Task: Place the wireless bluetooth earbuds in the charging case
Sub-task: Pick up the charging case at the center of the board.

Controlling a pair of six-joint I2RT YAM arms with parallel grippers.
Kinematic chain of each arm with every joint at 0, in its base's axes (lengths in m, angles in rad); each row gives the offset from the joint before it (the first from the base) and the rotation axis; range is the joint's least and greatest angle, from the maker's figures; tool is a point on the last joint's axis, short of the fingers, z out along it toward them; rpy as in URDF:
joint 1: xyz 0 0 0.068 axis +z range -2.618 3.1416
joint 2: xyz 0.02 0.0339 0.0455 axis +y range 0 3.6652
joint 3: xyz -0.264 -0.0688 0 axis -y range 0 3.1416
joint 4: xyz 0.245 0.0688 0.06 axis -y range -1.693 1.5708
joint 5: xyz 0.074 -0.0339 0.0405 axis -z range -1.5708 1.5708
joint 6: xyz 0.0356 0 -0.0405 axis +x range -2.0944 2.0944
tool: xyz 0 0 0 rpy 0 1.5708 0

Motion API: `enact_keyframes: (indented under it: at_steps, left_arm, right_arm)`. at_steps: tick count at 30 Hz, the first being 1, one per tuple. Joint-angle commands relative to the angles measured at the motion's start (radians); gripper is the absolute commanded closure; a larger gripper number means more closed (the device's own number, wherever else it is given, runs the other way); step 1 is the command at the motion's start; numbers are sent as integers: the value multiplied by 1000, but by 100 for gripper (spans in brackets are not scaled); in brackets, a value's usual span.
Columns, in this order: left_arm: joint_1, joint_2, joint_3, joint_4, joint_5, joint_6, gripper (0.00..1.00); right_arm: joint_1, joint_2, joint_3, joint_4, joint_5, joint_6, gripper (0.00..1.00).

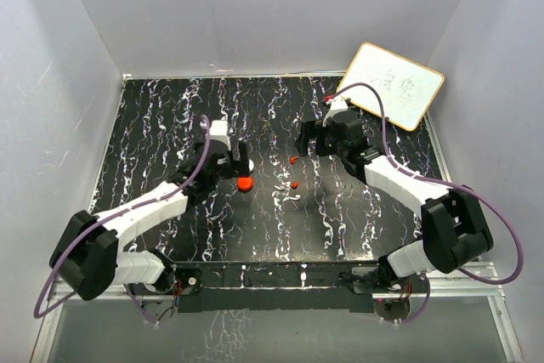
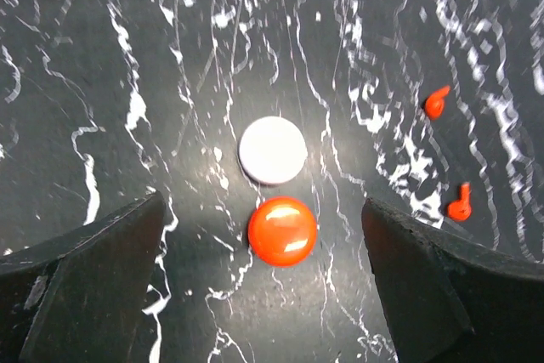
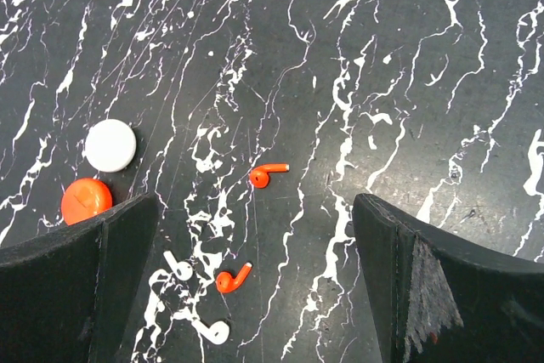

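The left claw (image 2: 262,206) and right claw (image 3: 255,198) are held wide open, empty. The charging case (image 2: 282,231) is set on the surface (image 1: 161,125) just beside a white disc (image 2: 272,150); the earbuds (image 3: 268,173) are left loose, apart from it. The whiteboard (image 1: 393,84) handwriting cannot be read.

Lab test cell — white panel walls (image 1: 68,57) boxing black marbled tabletop (image 1: 170,116), handwritten whiteboard (image 1: 393,84) propped in corner.
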Motion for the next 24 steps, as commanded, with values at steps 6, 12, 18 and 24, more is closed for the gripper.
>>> enact_keyframes:
  at_steps: [6,12,18,24]
  left_arm:
    - [-177,155,14,-74,-243,10,1]
    - [-226,252,33,-79,-331,18,1]
    - [-249,324,54,-73,-367,11,1]
    - [-249,332,46,-19,-329,15,3]
  right_arm:
    - [28,39,66,33,32,-11,2]
    - [31,40,64,37,38,-16,2]
    - [34,40,64,38,43,-23,2]
    - [34,43,66,39,49,-29,2]
